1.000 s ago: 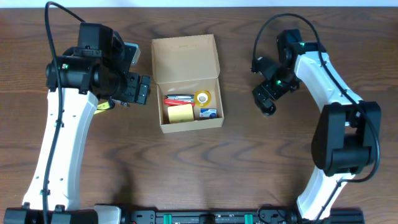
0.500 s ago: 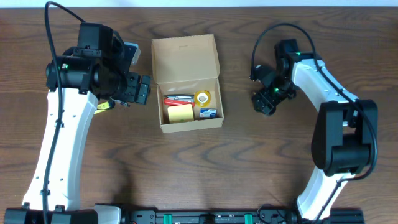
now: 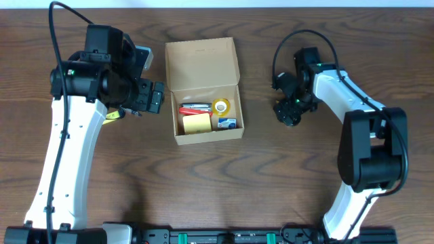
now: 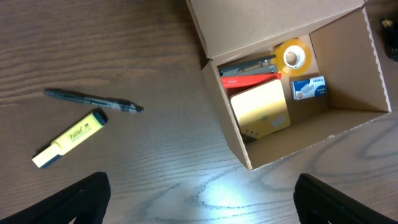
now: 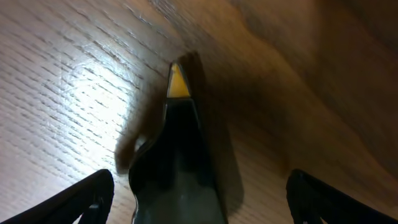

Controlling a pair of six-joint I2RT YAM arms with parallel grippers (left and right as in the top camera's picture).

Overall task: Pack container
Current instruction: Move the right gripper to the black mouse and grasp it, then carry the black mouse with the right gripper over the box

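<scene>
The box (image 3: 201, 61) sits mid-table toward the far edge, its lid open. Inside lie a tape roll (image 4: 294, 56) and a yellow pad (image 4: 261, 111). The left gripper (image 3: 156, 98) hangs wide open just left of it, above a pen (image 4: 93, 100) and a highlighter (image 4: 69, 138). The right gripper (image 3: 289, 112), also spread wide, straddles a dark, yellow-tipped item (image 5: 177, 168) toward the right edge.

Overhead evenly lit, sharp; wrist cams put glare on table (image 4: 208, 194); right wrist pic blurry w/ dark shadow.
</scene>
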